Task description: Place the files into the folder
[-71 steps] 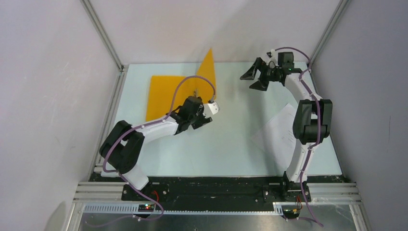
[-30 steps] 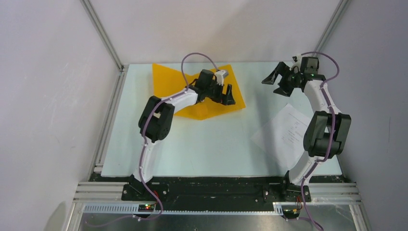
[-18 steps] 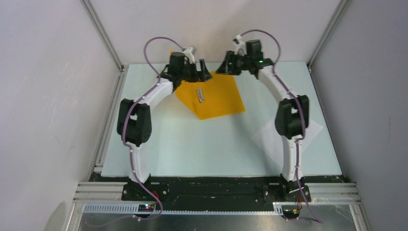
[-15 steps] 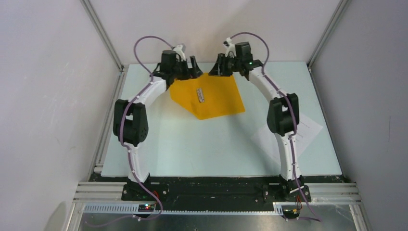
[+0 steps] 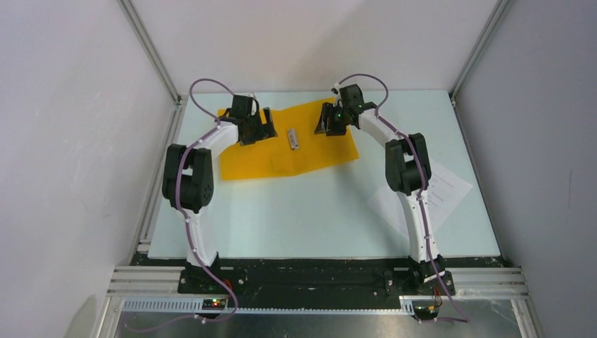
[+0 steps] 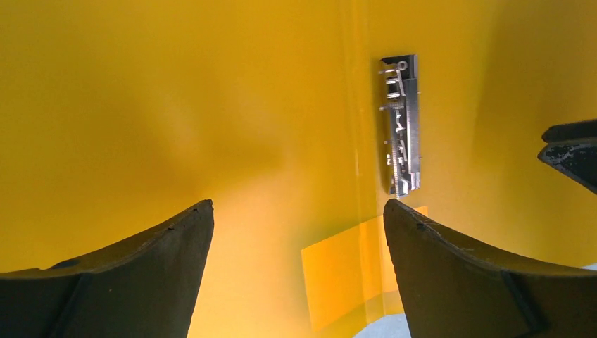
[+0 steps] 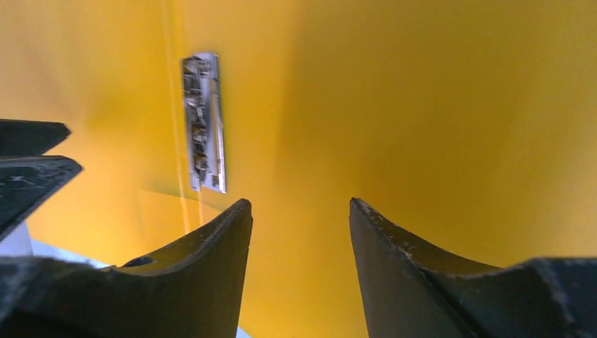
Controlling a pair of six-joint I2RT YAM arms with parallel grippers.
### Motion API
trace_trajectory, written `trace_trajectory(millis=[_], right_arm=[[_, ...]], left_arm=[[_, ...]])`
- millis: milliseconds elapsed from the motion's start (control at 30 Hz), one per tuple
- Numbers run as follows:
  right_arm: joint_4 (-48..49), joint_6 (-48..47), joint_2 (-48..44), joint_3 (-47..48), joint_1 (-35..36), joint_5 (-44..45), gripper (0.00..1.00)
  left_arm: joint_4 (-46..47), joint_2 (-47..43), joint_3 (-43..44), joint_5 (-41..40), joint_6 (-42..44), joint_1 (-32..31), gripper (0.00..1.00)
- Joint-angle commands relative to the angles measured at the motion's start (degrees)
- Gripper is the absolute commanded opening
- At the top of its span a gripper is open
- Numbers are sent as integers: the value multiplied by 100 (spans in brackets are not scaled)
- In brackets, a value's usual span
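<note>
Folder: the folder (image 5: 296,151) lies spread open on the far part of the desk (image 5: 303,211), a metal clip (image 5: 293,138) by its centre crease.
Files: the files (image 5: 450,186) lie at the right of the desk, well apart from the folder and partly under the right arm.
Left gripper: the left gripper (image 5: 262,127) is over the folder's far left part, jaws wide apart, holding nothing.
Right gripper: the right gripper (image 5: 327,121) is over the folder's far right part, jaws apart, holding nothing.

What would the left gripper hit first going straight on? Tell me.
The left gripper, jaws open, points at the folder; it would likely meet that yellow surface first, beside the metal clip. The gap is unclear.
</note>
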Motion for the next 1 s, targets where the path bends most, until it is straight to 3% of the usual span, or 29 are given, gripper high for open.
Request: trace_trajectory(millis=[0,133,400,600,733,967], right_arm=[[-114,-114,-436,-261,-16,250,61],[-92,-485,-603,-299,-49,151,71],[-191,-827,-586,-360,-77,136,72],[-196,-918,-412,-278,-15,230,73],[-191,-953,-366,-261,13,250,73],[-205,-987,-360,-319,32,264,73]], left_arm=[[-32,-334,116,-167,133,143,94],[-41,-754,330,15,607,401,97],[-408,-1320,21,-649,674,1451,100],[-377,-1076,-107,612,505,1608,99],[-300,-949,-75,885,405,1597,94],[-267,-775,-103,1225,318,1632,72]])
